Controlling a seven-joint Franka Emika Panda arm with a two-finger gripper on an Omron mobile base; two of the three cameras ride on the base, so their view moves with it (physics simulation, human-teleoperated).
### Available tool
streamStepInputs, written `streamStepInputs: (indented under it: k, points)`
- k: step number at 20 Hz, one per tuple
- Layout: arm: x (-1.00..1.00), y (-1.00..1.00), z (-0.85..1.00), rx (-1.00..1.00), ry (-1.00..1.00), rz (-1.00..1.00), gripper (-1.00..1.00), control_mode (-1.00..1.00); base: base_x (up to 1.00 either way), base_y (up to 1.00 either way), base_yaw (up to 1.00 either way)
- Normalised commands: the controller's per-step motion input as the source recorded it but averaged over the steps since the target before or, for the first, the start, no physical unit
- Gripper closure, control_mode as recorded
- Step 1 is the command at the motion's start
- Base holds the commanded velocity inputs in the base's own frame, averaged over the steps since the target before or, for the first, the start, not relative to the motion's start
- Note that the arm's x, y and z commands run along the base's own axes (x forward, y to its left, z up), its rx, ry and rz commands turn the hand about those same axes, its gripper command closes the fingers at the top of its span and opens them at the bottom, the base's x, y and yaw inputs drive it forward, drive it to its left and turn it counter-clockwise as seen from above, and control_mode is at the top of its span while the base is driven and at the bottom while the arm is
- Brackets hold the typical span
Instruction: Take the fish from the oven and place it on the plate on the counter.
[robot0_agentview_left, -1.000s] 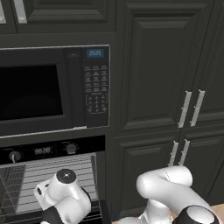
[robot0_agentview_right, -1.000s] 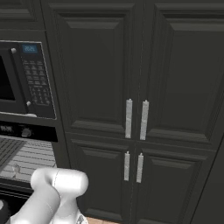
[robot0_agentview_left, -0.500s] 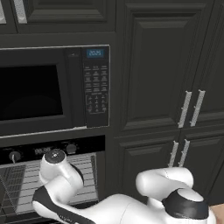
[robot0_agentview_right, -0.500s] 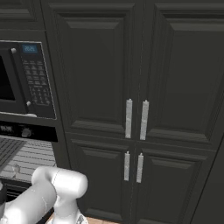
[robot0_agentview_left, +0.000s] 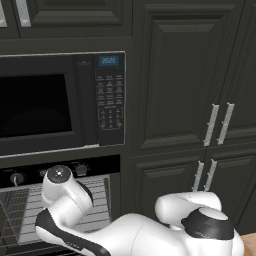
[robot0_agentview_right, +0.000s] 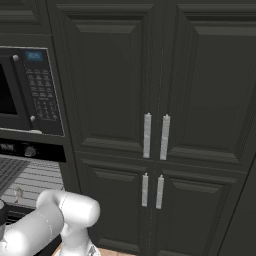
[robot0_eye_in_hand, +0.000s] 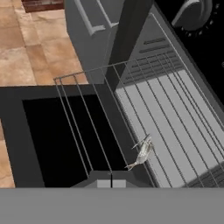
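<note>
in the left base view we see our arm (robot0_agentview_left: 115, 235) bent low in front of the oven (robot0_agentview_left: 60, 210), its light racked interior exposed under the knobs and below the microwave (robot0_agentview_left: 60, 102). in the right base view a small pale shape that may be the fish (robot0_agentview_right: 18, 192) sits on the rack (robot0_agentview_right: 35, 182). in the hand view the fish (robot0_eye_in_hand: 142, 153) lies on the rack's wires just past our fingers (robot0_eye_in_hand: 110, 181), which are pressed together and hold nothing, so we judge that reaching in like this could nudge the fish through the wires or deeper inside.
</note>
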Motion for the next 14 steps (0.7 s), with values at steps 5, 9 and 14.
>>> streamStepInputs:
  k: [5,9,14]
  points:
    - [0.06,-0.27,-0.25,0.19,-0.05,-0.16,1.00,-1.00,0.00,0.00,0.00]
    - [0.33,-0.17,-0.23,0.14,-0.02,-0.01,1.00,-1.00,0.00,0.00,0.00]
    - [0.57,-0.32,-0.05,0.21,0.14,-0.21,1.00,-1.00,0.00,0.00,0.00]
